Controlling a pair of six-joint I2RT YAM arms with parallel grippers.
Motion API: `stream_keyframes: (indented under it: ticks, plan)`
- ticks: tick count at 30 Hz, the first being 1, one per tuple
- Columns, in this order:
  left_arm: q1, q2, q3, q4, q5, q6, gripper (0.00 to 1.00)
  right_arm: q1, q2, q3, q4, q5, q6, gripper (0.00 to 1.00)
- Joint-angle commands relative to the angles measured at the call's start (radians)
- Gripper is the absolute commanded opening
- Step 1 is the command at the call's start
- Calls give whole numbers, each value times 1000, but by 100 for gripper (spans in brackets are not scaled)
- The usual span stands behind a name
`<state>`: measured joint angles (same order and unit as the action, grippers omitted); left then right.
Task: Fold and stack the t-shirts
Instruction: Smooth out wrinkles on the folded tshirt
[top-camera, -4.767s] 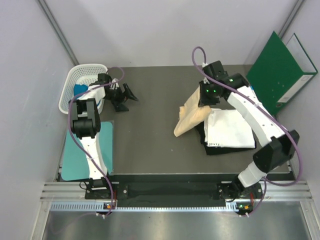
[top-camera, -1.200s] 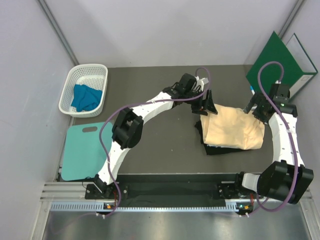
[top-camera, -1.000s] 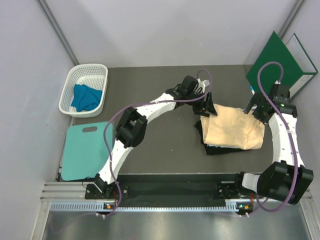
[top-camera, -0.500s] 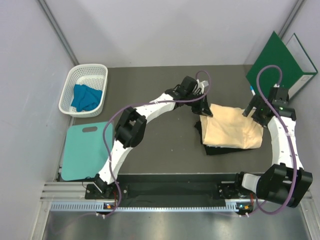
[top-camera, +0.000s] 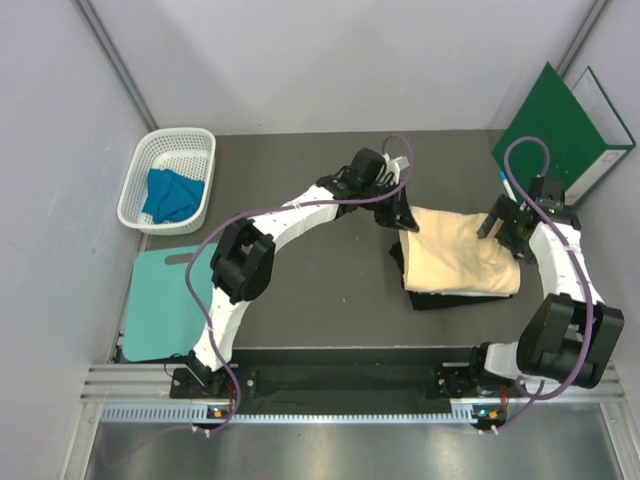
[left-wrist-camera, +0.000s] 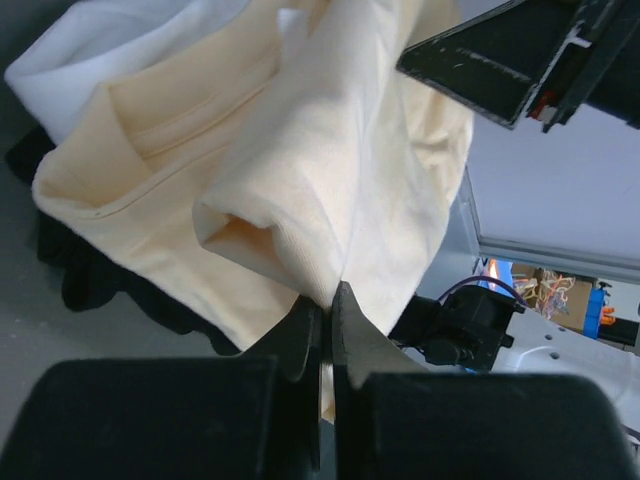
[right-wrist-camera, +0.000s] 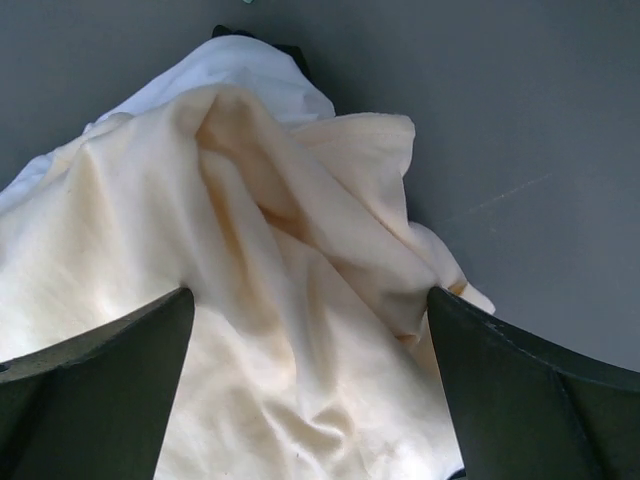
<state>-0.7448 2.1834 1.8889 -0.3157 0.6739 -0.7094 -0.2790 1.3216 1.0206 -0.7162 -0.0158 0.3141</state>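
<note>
A pale peach-yellow t-shirt (top-camera: 462, 258) lies spread on top of a stack at the right of the table. A dark t-shirt (top-camera: 432, 300) shows under its near edge. In the left wrist view a white t-shirt (left-wrist-camera: 95, 55) peeks out beneath the peach one. My left gripper (top-camera: 402, 216) reaches across to the stack's far left corner and is shut on a fold of the peach cloth (left-wrist-camera: 300, 200). My right gripper (top-camera: 498, 230) hovers open over the shirt's far right edge, its fingers (right-wrist-camera: 100, 375) either side of rumpled peach cloth (right-wrist-camera: 300, 300). A blue t-shirt (top-camera: 170, 193) lies in the basket.
The white basket (top-camera: 165, 141) stands at the far left. A teal board (top-camera: 170, 305) lies at the near left. A stiff green folder (top-camera: 560, 130) leans at the far right corner, close behind the right arm. Grey walls close in both sides.
My left gripper has shut on the peach shirt's far left corner and drawn it slightly left. The right gripper has moved right and down, and is now open.
</note>
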Motion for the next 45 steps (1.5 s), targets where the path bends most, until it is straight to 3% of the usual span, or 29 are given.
stream_keyframes:
  ticks: [1,8,10,12,13,18,22,23,24,25,33,39,45]
  plan:
    - [10,-27,-36,-20,-22,17,0,-14,39,12,58,3,-7,100]
    - [13,16,-30,-78,-39,50,3,-2,18,70,24,50,-29,100]
    - [15,9,-14,-111,-69,73,40,4,-47,119,-9,69,-44,100]
    - [18,-20,-11,-149,-108,100,90,17,-105,171,-41,76,-52,100]
    - [22,-40,-11,-160,-118,108,99,23,-119,185,-49,70,-49,100]
    - [56,-120,-88,-195,-181,133,99,101,-163,203,-16,-61,-32,100]
    - [132,-207,-186,-195,-203,133,99,268,-96,236,-18,-128,-66,96]
    - [146,-214,-203,-201,-208,139,99,309,-63,237,-14,-147,-69,85]
    - [162,-223,-233,-210,-214,143,99,333,-46,233,-12,-204,-70,59]
    - [191,-237,-246,-227,-220,151,99,366,-30,222,-11,-229,-61,1]
    - [278,-269,-297,-313,-300,222,99,400,-19,16,224,-636,57,0]
    - [282,-246,-304,-341,-313,211,99,402,-100,-80,244,-826,121,0]
    - [282,-232,-330,-338,-309,205,99,399,-108,-290,352,-930,177,0]
